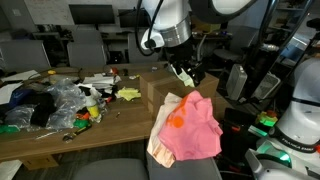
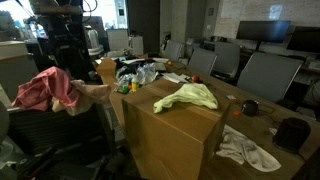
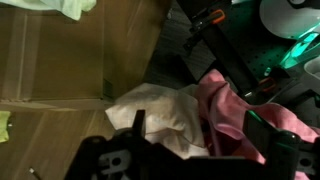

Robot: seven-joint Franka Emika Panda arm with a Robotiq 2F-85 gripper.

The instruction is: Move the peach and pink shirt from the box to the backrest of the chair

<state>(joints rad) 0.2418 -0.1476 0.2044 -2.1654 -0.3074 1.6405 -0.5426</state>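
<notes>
The peach and pink shirt (image 1: 190, 125) hangs over the backrest of the chair (image 1: 150, 168), pink side out with a cream part at its left. It also shows in an exterior view (image 2: 45, 88) and in the wrist view (image 3: 215, 115). The cardboard box (image 1: 158, 95) stands just behind the chair and shows large in an exterior view (image 2: 170, 135). My gripper (image 1: 185, 73) hovers just above the shirt's top. In the wrist view the gripper (image 3: 200, 126) has its fingers spread wide on either side of the cloth and holds nothing.
A yellow-green cloth (image 2: 188, 96) lies on the box top, and a white cloth (image 2: 245, 148) on the table beside it. Bags and clutter (image 1: 55, 100) cover one end of the table. A white machine with green lights (image 1: 290, 130) stands close to the chair.
</notes>
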